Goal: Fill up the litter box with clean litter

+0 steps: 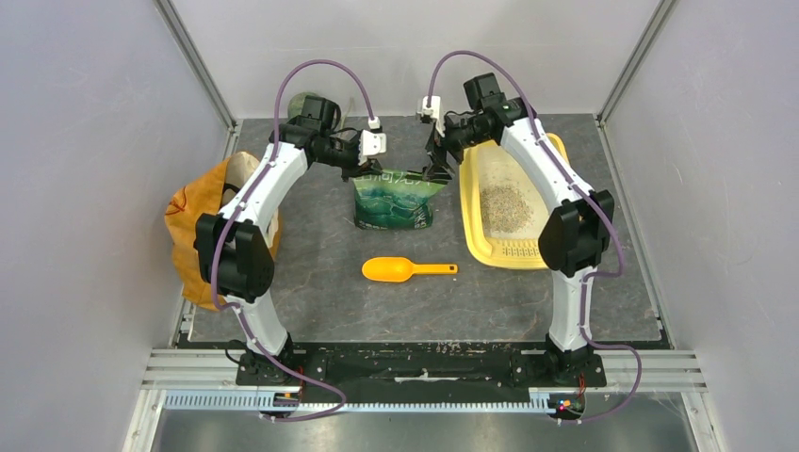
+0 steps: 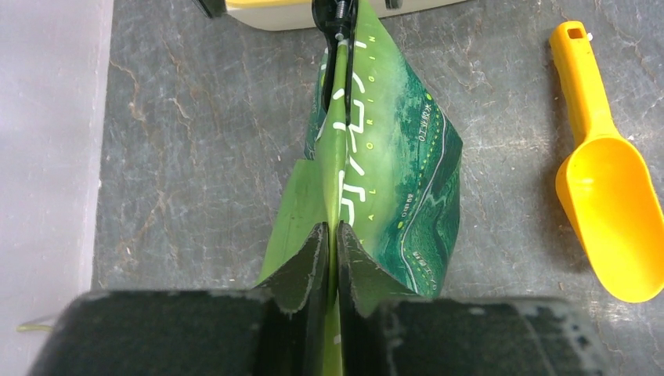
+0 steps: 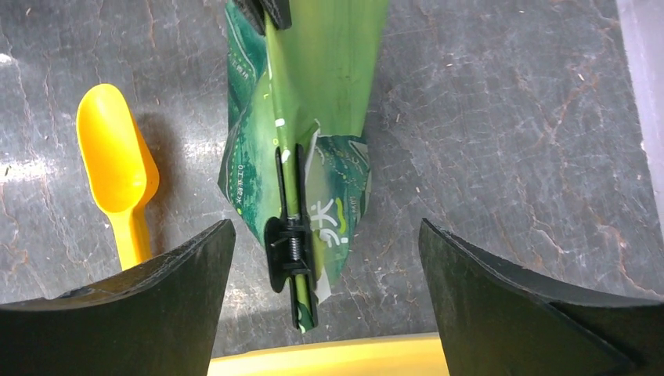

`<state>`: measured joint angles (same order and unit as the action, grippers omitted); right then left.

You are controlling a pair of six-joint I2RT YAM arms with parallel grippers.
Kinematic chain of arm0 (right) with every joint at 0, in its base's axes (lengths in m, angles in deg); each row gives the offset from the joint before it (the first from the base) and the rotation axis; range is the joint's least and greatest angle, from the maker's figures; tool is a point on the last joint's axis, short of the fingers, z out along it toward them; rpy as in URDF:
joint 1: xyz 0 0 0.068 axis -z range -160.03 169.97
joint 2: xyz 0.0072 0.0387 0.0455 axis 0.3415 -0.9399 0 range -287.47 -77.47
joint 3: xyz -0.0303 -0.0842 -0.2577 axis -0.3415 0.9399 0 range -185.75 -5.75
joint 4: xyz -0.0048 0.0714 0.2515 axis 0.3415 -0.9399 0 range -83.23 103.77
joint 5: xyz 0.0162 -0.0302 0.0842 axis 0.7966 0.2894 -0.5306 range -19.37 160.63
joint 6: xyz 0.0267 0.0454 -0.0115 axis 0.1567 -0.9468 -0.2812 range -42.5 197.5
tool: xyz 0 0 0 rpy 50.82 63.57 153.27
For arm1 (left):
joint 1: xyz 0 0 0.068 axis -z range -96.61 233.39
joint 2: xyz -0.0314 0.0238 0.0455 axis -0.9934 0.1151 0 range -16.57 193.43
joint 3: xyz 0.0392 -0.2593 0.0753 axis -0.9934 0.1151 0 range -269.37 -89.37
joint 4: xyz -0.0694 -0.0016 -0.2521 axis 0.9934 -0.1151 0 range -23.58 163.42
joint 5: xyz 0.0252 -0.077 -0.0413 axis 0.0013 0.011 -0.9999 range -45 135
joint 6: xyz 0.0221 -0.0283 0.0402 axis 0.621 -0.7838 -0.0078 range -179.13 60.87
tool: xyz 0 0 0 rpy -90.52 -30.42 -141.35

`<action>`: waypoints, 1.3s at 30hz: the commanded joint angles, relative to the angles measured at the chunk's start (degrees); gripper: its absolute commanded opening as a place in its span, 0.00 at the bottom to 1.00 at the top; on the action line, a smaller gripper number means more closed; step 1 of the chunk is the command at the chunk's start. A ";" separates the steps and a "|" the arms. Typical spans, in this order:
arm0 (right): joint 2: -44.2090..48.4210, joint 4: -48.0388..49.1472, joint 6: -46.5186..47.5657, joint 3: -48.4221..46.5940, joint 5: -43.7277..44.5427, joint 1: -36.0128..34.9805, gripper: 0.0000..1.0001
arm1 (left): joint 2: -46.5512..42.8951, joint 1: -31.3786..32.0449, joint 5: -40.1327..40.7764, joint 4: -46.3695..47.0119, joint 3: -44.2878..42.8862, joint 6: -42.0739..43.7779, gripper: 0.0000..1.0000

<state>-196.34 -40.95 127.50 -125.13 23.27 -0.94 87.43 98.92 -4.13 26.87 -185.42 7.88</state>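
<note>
The yellow litter box [image 1: 481,240] lies at the right, with a pile of grey-beige clean litter [image 1: 510,208] in its basin. To its left a green printed pouch [image 1: 394,205] stands upright. My left gripper [image 2: 330,235] is shut on the pouch's [image 2: 395,168] flattened top edge. A black spring clip [image 3: 288,244] is clamped on the same edge at the end nearer the box. My right gripper [image 3: 326,227] stands open wide around that clip without touching it, and the box's rim [image 3: 329,362] shows just below. From above, both grippers [image 1: 363,169] [image 1: 435,168] meet over the pouch.
An orange scoop [image 1: 407,270] lies on the dark mat in front of the pouch, also seen beside the pouch [image 2: 607,204] [image 3: 116,168]. A crumpled orange-yellow bag [image 1: 193,235] sits at the left edge, behind the left arm. Grey walls close in the sides and back.
</note>
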 commanded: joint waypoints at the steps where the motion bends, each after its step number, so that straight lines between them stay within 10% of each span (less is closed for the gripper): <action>1: 4.45 3.46 -7.05 -2.96 -1.34 0.99 0.94 | -0.82 0.47 1.64 -0.17 -1.46 -2.87 0.19; 16: 8.66 18.52 -29.56 -1.92 2.67 4.02 0.97 | -3.73 0.72 5.19 4.00 -7.27 -16.19 0.84; 29: 14.28 29.58 -57.74 2.64 10.62 19.97 0.97 | 8.34 -0.09 32.15 -12.80 -45.55 -47.80 0.89; 39: 20.69 21.56 -52.15 16.28 20.28 26.61 0.97 | 9.23 -5.76 36.32 -17.35 -40.17 -62.94 0.91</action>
<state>-179.91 -14.98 72.37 -112.65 37.87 26.19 96.70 94.00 26.56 13.39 -228.09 -46.09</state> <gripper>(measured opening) 0.970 0.904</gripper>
